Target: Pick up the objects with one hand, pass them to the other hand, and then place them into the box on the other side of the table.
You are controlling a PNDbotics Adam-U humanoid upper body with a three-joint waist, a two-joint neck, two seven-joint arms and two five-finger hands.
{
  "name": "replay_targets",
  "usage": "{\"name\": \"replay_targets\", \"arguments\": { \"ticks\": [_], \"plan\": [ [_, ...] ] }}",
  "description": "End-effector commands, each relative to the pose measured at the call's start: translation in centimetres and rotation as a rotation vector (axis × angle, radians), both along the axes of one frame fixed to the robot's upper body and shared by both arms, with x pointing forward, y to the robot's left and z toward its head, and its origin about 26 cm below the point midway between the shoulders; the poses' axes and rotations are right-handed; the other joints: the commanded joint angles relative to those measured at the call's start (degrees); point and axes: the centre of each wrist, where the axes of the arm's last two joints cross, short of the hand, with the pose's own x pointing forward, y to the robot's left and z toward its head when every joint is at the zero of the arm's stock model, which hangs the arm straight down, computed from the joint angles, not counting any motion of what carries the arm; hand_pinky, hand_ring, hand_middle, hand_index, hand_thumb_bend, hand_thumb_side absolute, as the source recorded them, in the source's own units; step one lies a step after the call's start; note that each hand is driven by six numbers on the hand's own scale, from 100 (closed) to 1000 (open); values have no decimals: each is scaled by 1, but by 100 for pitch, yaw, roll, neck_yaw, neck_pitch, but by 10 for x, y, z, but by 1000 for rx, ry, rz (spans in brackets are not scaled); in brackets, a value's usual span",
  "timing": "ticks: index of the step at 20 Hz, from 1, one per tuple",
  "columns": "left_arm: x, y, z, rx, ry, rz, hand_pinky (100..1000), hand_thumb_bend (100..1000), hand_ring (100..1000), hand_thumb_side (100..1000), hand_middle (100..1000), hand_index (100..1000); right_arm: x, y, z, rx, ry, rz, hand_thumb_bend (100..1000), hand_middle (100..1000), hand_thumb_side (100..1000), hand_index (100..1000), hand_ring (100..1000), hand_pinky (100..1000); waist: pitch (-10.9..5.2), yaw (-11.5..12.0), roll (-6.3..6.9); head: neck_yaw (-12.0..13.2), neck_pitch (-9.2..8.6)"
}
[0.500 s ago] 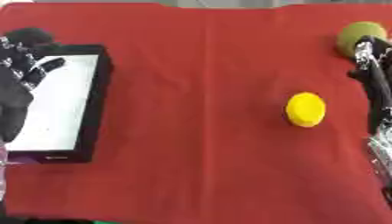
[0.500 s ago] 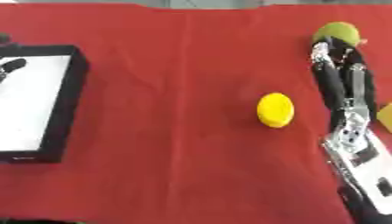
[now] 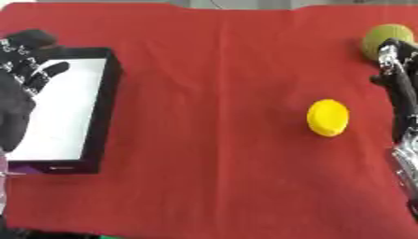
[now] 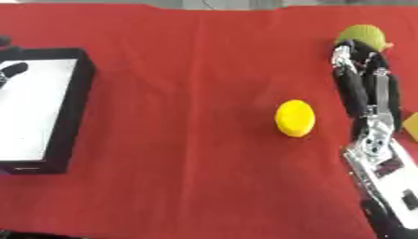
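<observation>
A yellow lemon-like object [image 4: 295, 118] lies on the red cloth, right of centre. A green round fruit [image 4: 362, 35] sits at the far right. My right hand [image 4: 365, 86] stretches flat toward it with straight fingers; its fingertips lie just below the green fruit and hold nothing. The yellow object is a little to the left of that hand, apart from it. The black box with a white floor [image 3: 103, 112] stands at the left edge. My left hand [image 3: 20, 70] hovers open over the box's left side.
A red cloth [image 3: 212, 70] covers the table. A small yellowish thing [image 4: 411, 125] shows at the right edge beside my right wrist. A purple bit [image 3: 23, 169] pokes out at the box's front left corner.
My right hand has not moved. The left hand stays over the box.
</observation>
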Motion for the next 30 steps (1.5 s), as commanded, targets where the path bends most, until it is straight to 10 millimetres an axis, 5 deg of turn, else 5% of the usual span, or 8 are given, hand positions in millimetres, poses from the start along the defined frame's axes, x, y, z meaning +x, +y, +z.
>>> {"name": "replay_targets", "arguments": {
  "ticks": [1,5,6,7,14,21,30],
  "plan": [
    [-3,1,11,19,-39,-6,817,170,796,885,687,697,-3,-3,12,-35,-45,-10,100,762,665,853,813,756,-135,19,6,-57,-105],
    [-4,2,12,20,-44,-5,817,169,797,883,688,697,-2,-11,24,-102,-62,-27,100,777,642,866,826,762,-137,13,-2,-175,-98],
    [-5,2,11,22,-45,-4,817,169,797,883,688,697,-2,-14,29,-125,-65,-35,100,781,762,870,830,765,-138,10,-5,-213,-95],
    [-5,2,11,23,-45,-4,817,169,797,883,688,697,-2,-18,34,-151,-69,-44,100,785,632,872,832,767,-140,6,-11,-252,-94],
    [-5,5,10,37,-38,7,816,168,798,886,689,696,-6,-43,74,-294,-33,-115,100,808,630,886,851,782,-165,-43,-48,-488,-62],
    [-6,6,9,49,-34,11,816,167,800,886,689,696,-11,-60,100,-404,167,-158,100,841,656,901,879,804,-188,-57,-91,-651,-85],
    [-7,4,10,55,-38,1,816,167,801,888,690,696,17,-105,112,-512,433,-182,100,896,692,934,924,848,-138,10,-134,-739,-308]
  ]
}}
